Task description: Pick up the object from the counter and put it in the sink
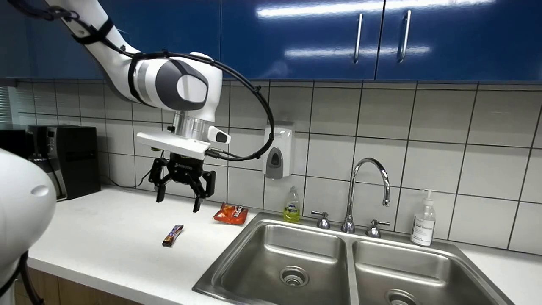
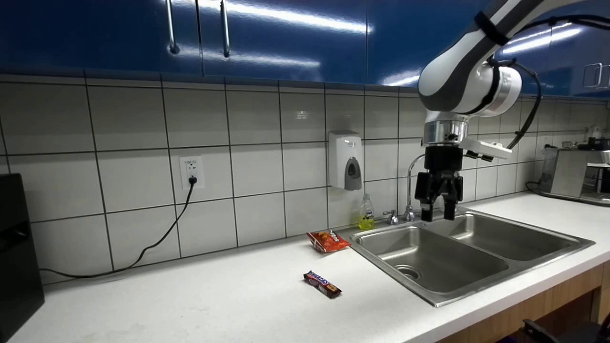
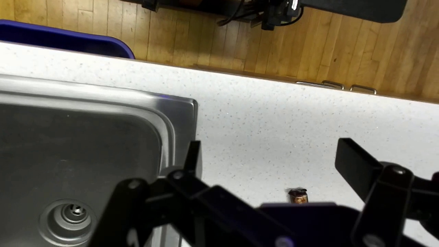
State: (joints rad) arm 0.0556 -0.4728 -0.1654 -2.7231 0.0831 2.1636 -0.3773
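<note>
The object is a slim dark wrapped bar with a reddish tint. It lies on the white counter (image 1: 106, 228) in both exterior views, left of the sink (image 1: 230, 254); here is the bar (image 1: 172, 235) and again the bar (image 2: 322, 284). In the wrist view only one end of the bar (image 3: 298, 196) shows; the gripper's body hides the rest. My gripper (image 1: 178, 203) is open and empty, well above the counter. It also shows open in an exterior view (image 2: 438, 216) and in the wrist view (image 3: 269, 154), where its fingers stand wide apart over the counter beside the sink's edge.
An orange-red snack bag (image 1: 231, 213) lies behind the bar near the sink's corner. A soap bottle (image 1: 291, 205), the chrome faucet (image 1: 351, 199) and a pump bottle (image 1: 424, 222) stand behind the sink. A black machine (image 1: 72, 161) stands at the counter's far left.
</note>
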